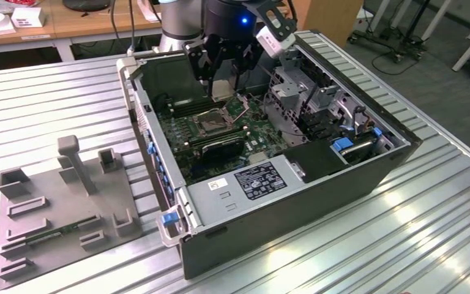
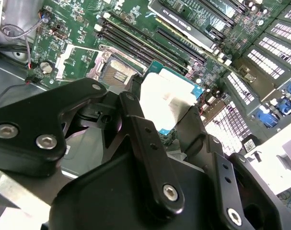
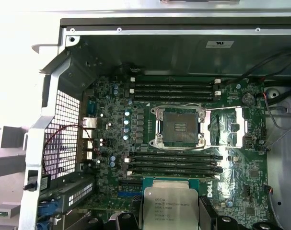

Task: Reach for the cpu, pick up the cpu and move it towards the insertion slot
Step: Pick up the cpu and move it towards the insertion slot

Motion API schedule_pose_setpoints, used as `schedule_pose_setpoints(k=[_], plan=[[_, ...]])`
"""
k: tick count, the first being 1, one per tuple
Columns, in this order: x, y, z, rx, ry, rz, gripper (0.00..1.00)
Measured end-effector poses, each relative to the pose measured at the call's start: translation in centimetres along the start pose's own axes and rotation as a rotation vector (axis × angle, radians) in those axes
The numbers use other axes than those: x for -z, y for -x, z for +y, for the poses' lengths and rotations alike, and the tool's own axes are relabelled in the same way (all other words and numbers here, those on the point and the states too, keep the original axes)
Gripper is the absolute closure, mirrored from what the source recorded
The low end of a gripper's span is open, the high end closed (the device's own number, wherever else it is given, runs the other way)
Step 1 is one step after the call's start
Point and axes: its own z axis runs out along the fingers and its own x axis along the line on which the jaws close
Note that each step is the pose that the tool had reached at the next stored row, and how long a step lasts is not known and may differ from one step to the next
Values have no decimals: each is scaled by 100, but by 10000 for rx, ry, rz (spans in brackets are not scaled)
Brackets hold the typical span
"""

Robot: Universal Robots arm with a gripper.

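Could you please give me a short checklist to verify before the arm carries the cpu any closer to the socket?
1. Grip: the gripper is shut on the cpu, a finger on either side: ok.
2. The insertion slot is empty, its dark centre exposed: ok.
3. Socket cover swung aside, beside the slot in the first wrist view: ok.
4. Cpu above the motherboard, not yet over the slot: ok.
5. Cpu orientation against the slot: cannot tell.

A lab: opened computer case (image 1: 300, 184) on ribbed metal bench (image 1: 55, 104), desks (image 1: 80, 21) behind.
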Motion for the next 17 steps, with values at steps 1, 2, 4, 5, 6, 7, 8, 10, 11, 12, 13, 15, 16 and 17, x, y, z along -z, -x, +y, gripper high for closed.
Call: schedule_pose_setpoints(k=[1, 2, 4, 5, 6, 7, 8, 10, 11, 12, 13, 15, 16, 17], plan=[[-1, 0, 0, 0, 0, 0, 46], [-3, 0, 0, 0, 2, -1, 46], [-8, 0, 0, 0, 10, 0, 46], [-12, 0, 3, -1, 13, -1, 46], [-15, 0, 7, -1, 15, -2, 46], [-16, 0, 10, 0, 15, -1, 46], [-19, 0, 12, 0, 20, -2, 46], [-23, 0, 17, 0, 34, -1, 46], [-25, 0, 20, -1, 43, -1, 46], [-27, 0, 21, 0, 49, -1, 46], [-28, 0, 22, 0, 53, -1, 46], [-30, 0, 25, 0, 56, -1, 46], [-30, 0, 25, -1, 55, -1, 46], [-30, 0, 26, -1, 56, -1, 46]])
